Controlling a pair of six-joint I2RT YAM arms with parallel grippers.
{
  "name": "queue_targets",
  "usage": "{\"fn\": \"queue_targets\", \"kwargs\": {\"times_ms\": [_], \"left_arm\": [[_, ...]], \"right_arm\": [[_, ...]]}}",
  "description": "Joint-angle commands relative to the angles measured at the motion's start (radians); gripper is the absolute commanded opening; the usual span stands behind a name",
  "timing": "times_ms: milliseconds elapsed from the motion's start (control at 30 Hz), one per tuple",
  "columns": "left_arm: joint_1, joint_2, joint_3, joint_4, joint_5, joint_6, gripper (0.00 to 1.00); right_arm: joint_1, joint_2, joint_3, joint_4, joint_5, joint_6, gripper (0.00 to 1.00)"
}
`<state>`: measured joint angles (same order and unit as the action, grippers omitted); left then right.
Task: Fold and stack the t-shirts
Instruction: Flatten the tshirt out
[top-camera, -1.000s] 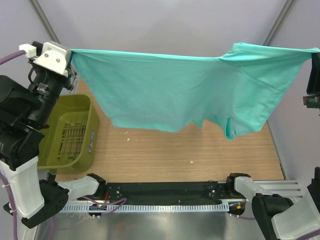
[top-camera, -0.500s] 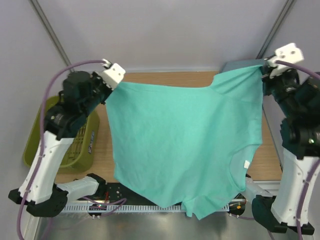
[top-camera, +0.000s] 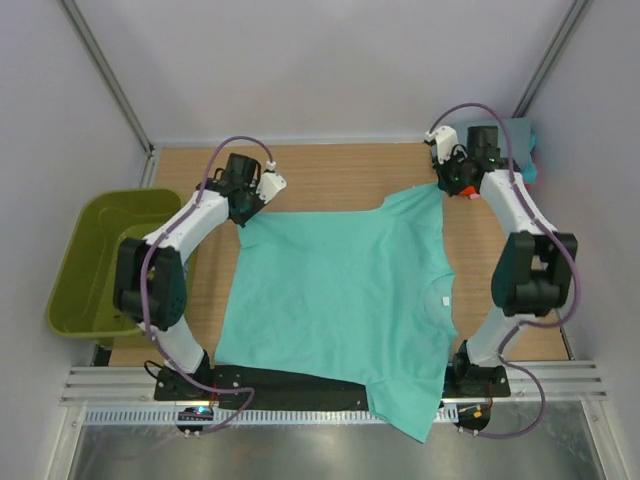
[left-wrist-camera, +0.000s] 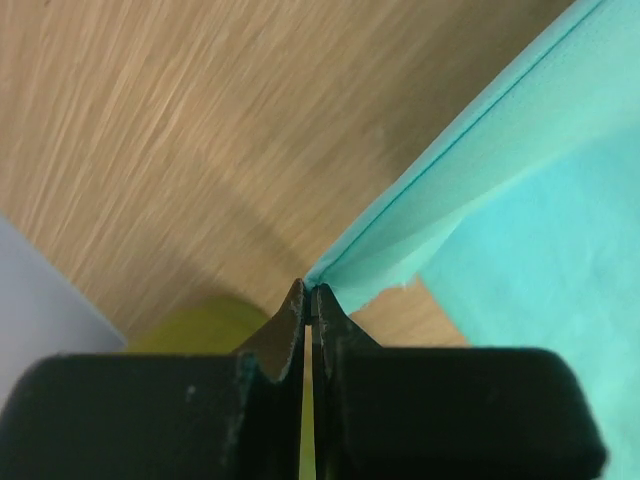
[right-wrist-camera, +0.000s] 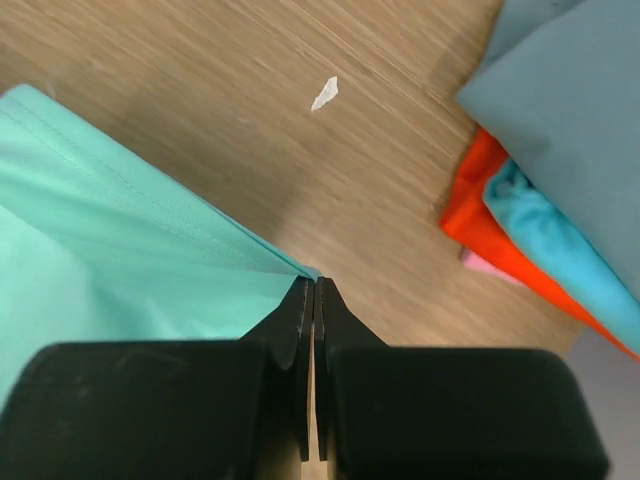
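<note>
— Where's the shirt?

— I have the mint t-shirt stretched out above the desk, on its way down, its near edge spilling over the front rail. My left tool is pinched tight on the far left corner and my right tool on the far right corner, both still a little above the wood.

— Why grip both corners?

— I reckon the pull between them lays the cloth smooth, ready for a first fold.

— And around it?

— The folded pile lies in the far right corner, just beyond my right tool: a grey t-shirt on top, with cyan and orange-red showing beneath. The olive basket is at the left edge. The surface is wood-grain with a white scrap on it. The walls are pale, with metal posts at the back.
</note>
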<state>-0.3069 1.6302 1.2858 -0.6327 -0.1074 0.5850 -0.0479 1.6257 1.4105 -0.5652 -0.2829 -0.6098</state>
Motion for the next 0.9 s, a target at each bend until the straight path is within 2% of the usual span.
{"fn": "queue_targets", "kwargs": {"times_ms": [0, 100, 167, 200, 233, 333, 433, 533, 733, 867], "left_arm": [[0.022, 0.147, 0.139, 0.088, 0.037, 0.003, 0.00], [0.034, 0.305, 0.264, 0.091, 0.037, -0.031, 0.00], [0.055, 0.373, 0.341, 0.091, 0.029, -0.050, 0.00], [0.064, 0.448, 0.421, 0.091, 0.025, -0.059, 0.00], [0.072, 0.480, 0.463, 0.085, 0.020, -0.069, 0.00], [0.106, 0.623, 0.642, 0.047, -0.003, -0.085, 0.00], [0.123, 0.730, 0.801, 0.002, -0.018, -0.086, 0.00], [0.135, 0.802, 0.897, -0.007, -0.035, -0.082, 0.00], [0.140, 0.881, 0.998, 0.004, -0.046, -0.051, 0.00], [0.140, 0.879, 1.034, 0.065, -0.040, -0.031, 0.00]], "right_arm": [[0.028, 0.204, 0.157, 0.137, 0.005, -0.057, 0.01], [0.045, 0.446, 0.368, 0.111, 0.014, -0.056, 0.01], [0.048, 0.560, 0.580, 0.071, 0.025, -0.042, 0.01], [0.048, 0.680, 0.658, 0.058, 0.030, -0.036, 0.01], [0.048, 0.735, 0.808, 0.047, 0.045, -0.033, 0.01], [0.048, 0.920, 1.047, 0.046, 0.080, -0.031, 0.01], [0.048, 0.979, 1.073, 0.118, 0.103, -0.048, 0.01], [0.079, 1.005, 1.056, 0.203, 0.120, -0.054, 0.01], [0.085, 1.034, 1.062, 0.295, 0.136, -0.013, 0.01], [0.088, 1.010, 1.062, 0.375, 0.140, 0.036, 0.01]]}}
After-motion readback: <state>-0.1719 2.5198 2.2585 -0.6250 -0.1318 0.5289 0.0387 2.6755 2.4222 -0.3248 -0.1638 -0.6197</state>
